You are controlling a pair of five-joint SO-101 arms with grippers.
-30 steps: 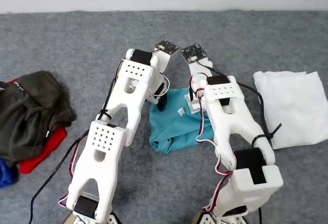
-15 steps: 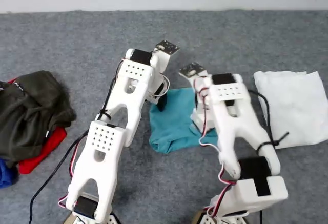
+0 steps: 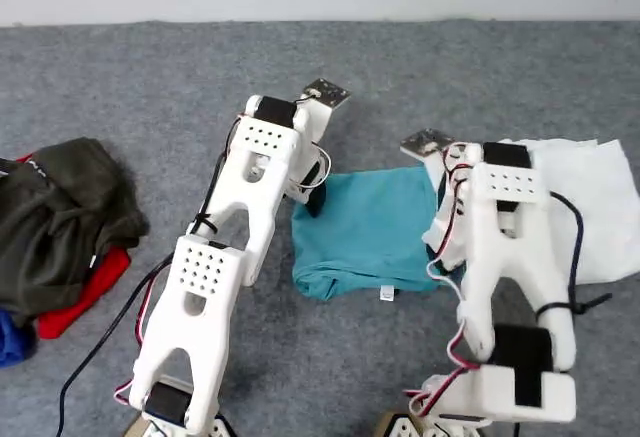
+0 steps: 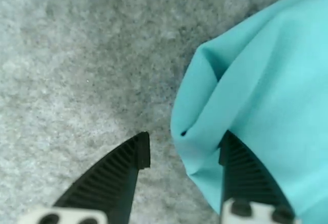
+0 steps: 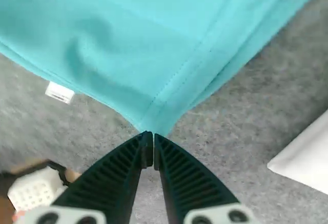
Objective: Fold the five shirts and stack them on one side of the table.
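Observation:
A teal shirt (image 3: pixel 365 232) lies spread flat in the middle of the grey carpet. My right gripper (image 5: pixel 148 143) is shut on the hem (image 5: pixel 169 93) at the shirt's right edge, right beside the white shirt. My left gripper (image 4: pixel 184 149) stands open at the shirt's far left corner (image 4: pixel 205 111), which lies between its fingers; one fingertip (image 4: pixel 233 152) rests against the cloth. A small white label (image 3: pixel 387 294) shows at the shirt's near edge. A folded white shirt (image 3: pixel 590 207) lies at the right.
A loose pile sits at the left edge: a dark olive shirt (image 3: pixel 55 217) on top of a red one (image 3: pixel 85 297), with a blue one (image 3: pixel 10 342) at the corner. Bare carpet (image 3: pixel 450 67) stretches behind the arms.
My right gripper has pulled the teal shirt's edge to the right, spreading the bunched cloth out flat; the label now lies at the near edge. The left arm has stayed put.

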